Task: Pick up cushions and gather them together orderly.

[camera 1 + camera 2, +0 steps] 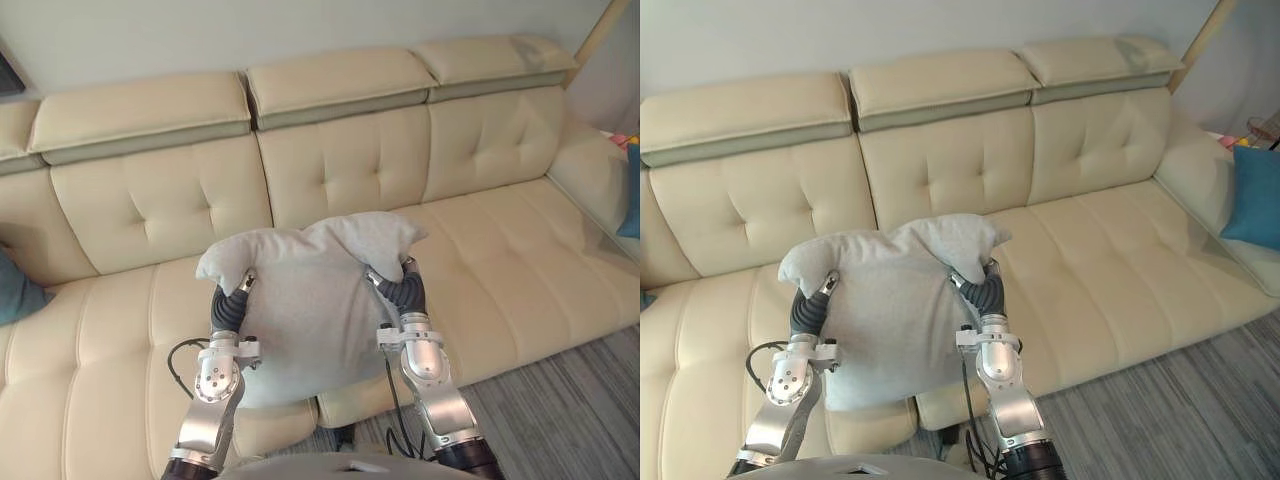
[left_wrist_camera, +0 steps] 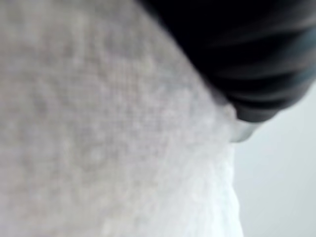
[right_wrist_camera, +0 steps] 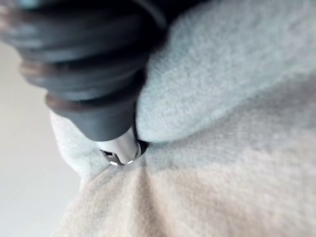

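A light grey cushion hangs upright in front of me, above the front edge of the beige sofa. My left hand is at its upper left corner and my right hand at its upper right corner, where the cloth bunches up around both. The cushion covers at most the fingertips of each hand. In the left wrist view the grey cloth lies against the dark cover. In the right wrist view the cloth folds around the right hand.
A teal cushion lies at the sofa's far left end and a blue cushion leans at its right end. Grey plank floor runs in front of the sofa. A wooden pole slants at the top right.
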Tool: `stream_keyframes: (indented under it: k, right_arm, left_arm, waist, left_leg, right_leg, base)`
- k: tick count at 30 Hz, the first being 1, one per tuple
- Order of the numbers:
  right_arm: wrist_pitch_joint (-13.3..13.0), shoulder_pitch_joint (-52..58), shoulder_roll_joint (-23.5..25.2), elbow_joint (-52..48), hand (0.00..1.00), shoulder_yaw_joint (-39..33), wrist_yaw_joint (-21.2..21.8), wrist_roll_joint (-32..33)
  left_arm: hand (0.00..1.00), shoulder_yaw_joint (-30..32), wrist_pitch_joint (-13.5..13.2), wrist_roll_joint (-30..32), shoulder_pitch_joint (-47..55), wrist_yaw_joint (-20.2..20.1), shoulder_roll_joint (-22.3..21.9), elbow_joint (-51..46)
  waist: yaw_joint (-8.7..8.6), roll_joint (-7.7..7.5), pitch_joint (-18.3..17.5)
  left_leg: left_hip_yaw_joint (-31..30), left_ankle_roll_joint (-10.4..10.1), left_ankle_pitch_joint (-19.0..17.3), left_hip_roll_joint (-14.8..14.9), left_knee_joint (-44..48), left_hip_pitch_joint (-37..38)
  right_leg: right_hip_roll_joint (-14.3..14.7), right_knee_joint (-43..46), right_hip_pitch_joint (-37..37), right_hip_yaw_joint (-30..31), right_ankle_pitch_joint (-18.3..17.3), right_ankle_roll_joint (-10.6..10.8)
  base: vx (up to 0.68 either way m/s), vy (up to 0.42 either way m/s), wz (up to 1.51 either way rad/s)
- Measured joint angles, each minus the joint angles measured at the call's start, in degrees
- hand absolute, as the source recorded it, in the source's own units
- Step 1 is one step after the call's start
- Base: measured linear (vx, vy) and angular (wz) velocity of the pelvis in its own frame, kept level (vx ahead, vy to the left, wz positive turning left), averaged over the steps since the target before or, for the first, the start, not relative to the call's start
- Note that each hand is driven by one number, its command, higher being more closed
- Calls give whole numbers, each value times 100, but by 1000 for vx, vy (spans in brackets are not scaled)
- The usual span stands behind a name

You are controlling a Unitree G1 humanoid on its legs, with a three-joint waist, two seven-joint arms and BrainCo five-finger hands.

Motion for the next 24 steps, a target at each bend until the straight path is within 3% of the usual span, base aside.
stream_keyframes:
  k: [2, 7, 8, 9, 10, 11, 12, 13, 15, 16, 17, 18, 20, 22, 24]
  right_arm:
    - [0, -17, -35, 0, 100, 0, 1, -2]
    - [1, -49, -62, 15, 100, 47, 6, -6]
    - [4, -211, -61, 27, 100, 83, 5, -25]
    - [12, -291, -67, 28, 100, 83, 4, -56]
    - [14, -421, -96, 53, 100, 81, 1, -93]
    - [19, -531, -123, 89, 100, 76, -2, -128]
    - [24, -754, -135, 263, 100, 62, -20, -139]
    - [29, -762, -124, 325, 100, 68, -18, -140]
    - [29, -768, -111, 378, 100, 98, -15, -178]
    - [29, -803, -89, 379, 100, 143, -15, -181]
    - [29, -842, -81, 385, 100, 165, -15, -181]
    - [32, -877, -140, 389, 100, 181, -15, -179]
    - [55, -877, -141, 395, 100, 190, -9, -178]
    - [122, -857, -143, 421, 100, 186, -7, -173]
    - [129, -843, -148, 441, 100, 176, -8, -161]
  left_arm:
    - [100, -17, 2, -1, -35, 50, 2, 0]
    - [100, -8, 25, -2, -34, 70, 47, 0]
    - [100, 22, 21, -7, -140, 111, 173, -1]
    - [100, 25, 22, -11, -202, 139, 210, -1]
    - [100, 33, 29, -20, -292, 169, 247, 1]
    - [100, 56, 34, -22, -350, 172, 260, 0]
    - [100, 75, 62, -26, -481, 188, 262, 24]
    - [100, 70, 62, -30, -466, 203, 263, 24]
    - [100, 88, 59, -38, -465, 265, 287, 16]
    - [100, 121, 45, -54, -469, 313, 305, 8]
    - [100, 147, 43, -63, -467, 325, 280, 10]
    - [100, 132, 45, -70, -455, 331, 284, 3]
    - [100, 132, 45, -77, -433, 331, 277, 1]
    - [100, 116, 71, -79, -429, 329, 250, 1]
    - [100, 113, 90, -77, -428, 328, 187, 1]
  waist:
    - [-9, 1, -1]
    - [32, -68, 19]
    - [64, -256, 24]
    - [66, -288, 38]
    - [60, -296, 44]
    - [93, -252, 56]
    - [51, -191, 195]
    - [104, -193, 201]
    - [158, -280, 181]
    - [171, -410, 139]
    - [174, -372, 153]
    - [159, -294, 199]
    - [188, -287, 195]
    - [141, -287, 195]
    - [128, -282, 192]
  left_leg:
    - [-6, 106, 66, -110, -98, 34]
    - [60, 154, 48, -225, -39, -40]
    - [196, 280, -62, -318, 475, -552]
    - [227, 315, -80, -314, 642, -733]
    - [289, 354, -83, -277, 811, -971]
    - [380, 444, -54, -144, 846, -1118]
    - [375, 448, 69, 19, 839, -1173]
    - [340, 411, 131, 86, 824, -1138]
    - [221, 303, 203, 78, 821, -1139]
    - [122, 212, 247, 72, 824, -1232]
    - [26, 188, 260, 113, 815, -1302]
    - [-175, 9, 503, 216, 584, -1447]
    - [-196, -44, 674, 240, 388, -1466]
    - [-372, -155, 1163, 247, -138, -1356]
    - [-467, -191, 1314, 235, -378, -1216]
  right_leg:
    - [-84, -1, -7, 45, 47, 59]
    - [-185, 2, -124, 233, 239, 140]
    - [-275, 78, -504, 456, 373, 278]
    - [-281, 141, -667, 552, 460, 397]
    - [-272, 131, -872, 707, 702, 739]
    - [-245, 95, -977, 771, 836, 934]
    - [-306, 1501, -1262, 458, -222, 147]
    - [-437, 2267, -1200, 246, -993, 122]
    - [-666, 2276, -670, 236, -1600, 439]
    - [-700, 1850, -400, 224, -1721, 627]
    - [-641, 1681, -381, 168, -1623, 584]
    - [-473, 1130, -225, -106, -1298, 452]
    - [-414, 910, -202, -195, -1155, 391]
    - [-338, 590, -62, -438, -948, 291]
    - [-308, 562, 29, -536, -944, 284]
  base:
    - [-70, 100, 1]
    - [-116, 65, -14]
    - [-219, 36, -38]
    - [-245, 29, -43]
    - [-229, 41, -28]
    - [-234, 74, -24]
    - [-230, 84, -15]
    - [-129, 50, -5]
    - [-101, -99, 19]
    - [-102, -181, 31]
    - [-138, -238, 56]
    - [-108, -184, 45]
    - [-65, -160, 34]
    - [-20, -145, 41]
    - [-7, -62, 28]
